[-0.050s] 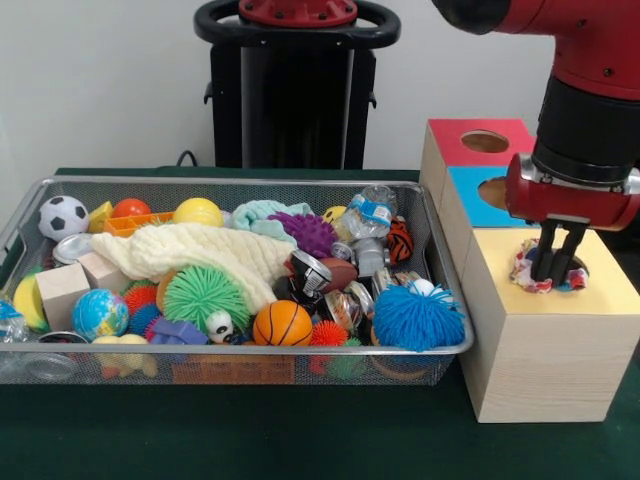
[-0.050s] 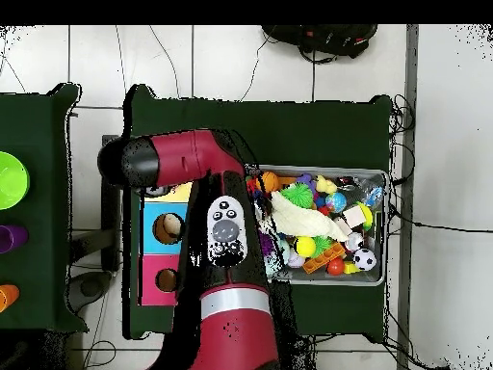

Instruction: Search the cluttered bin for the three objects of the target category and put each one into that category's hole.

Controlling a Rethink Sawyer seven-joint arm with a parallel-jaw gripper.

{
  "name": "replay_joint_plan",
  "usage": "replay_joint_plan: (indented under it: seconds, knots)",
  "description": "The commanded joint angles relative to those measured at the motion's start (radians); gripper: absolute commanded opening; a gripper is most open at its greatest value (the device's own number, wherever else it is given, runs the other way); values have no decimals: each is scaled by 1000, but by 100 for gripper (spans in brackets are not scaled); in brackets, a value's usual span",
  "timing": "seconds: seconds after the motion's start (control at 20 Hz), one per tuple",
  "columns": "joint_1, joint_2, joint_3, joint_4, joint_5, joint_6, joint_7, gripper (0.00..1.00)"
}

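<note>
1. At the right of the front view, the gripper [image 1: 558, 262] stands over the yellow-topped section of the wooden box [image 1: 535, 350]. Its dark fingers are drawn narrow and pinch a patterned fabric piece [image 1: 530, 270] that lies bunched at the mouth of the yellow hole.
2. That cloth, white with red and blue marks, looks like the item now being delivered. It sits half in the opening, with its edges spilling round the rim, so I judge this drop unfinished.
3. The box has two more tops behind the yellow one: a blue section [image 1: 478, 197] and a red section [image 1: 478, 140], each with a round hole. Nothing shows in either.
4. Whether any cloth already lies inside the yellow hole cannot be told; the interior is hidden.
5. The wire bin [image 1: 240, 360], filling the left and centre of the frame, is full. A large cream knitted cloth [image 1: 205, 255] sprawls across its middle and a teal cloth [image 1: 262, 215] lies behind it, toward upper centre; both seem likely candidates of the same category.
6. In the overhead view the arm [image 2: 226, 251] covers the box's yellow end, so the grasp cannot be checked there.
7. As I judge it, one item is at the hole and up to two remain.
</note>
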Motion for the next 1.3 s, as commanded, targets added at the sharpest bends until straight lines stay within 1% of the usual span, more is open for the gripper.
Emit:
replay_joint_plan:
  seconds: [0.05,0.15,0.25,0.35,0.4,0.65,0.85,0.9,1.0,1.1,1.3]
  knots:
    - [-104,175,82,47,1,260,-121,0]
    - [-113,200,91,32,-3,239,-131,0]
    - [-111,211,86,29,-12,199,-122,0]
    - [-107,212,78,42,-18,145,-93,0]
    - [-106,207,76,54,-15,135,-77,0]
    - [-111,164,87,109,14,192,-71,0]
    - [-118,153,97,120,37,241,-71,0]
    - [-115,150,94,120,38,239,-63,0]
    - [-104,130,83,146,42,214,-29,0]
    - [-87,99,67,182,47,186,11,0]
    - [-79,47,69,257,80,186,44,0]
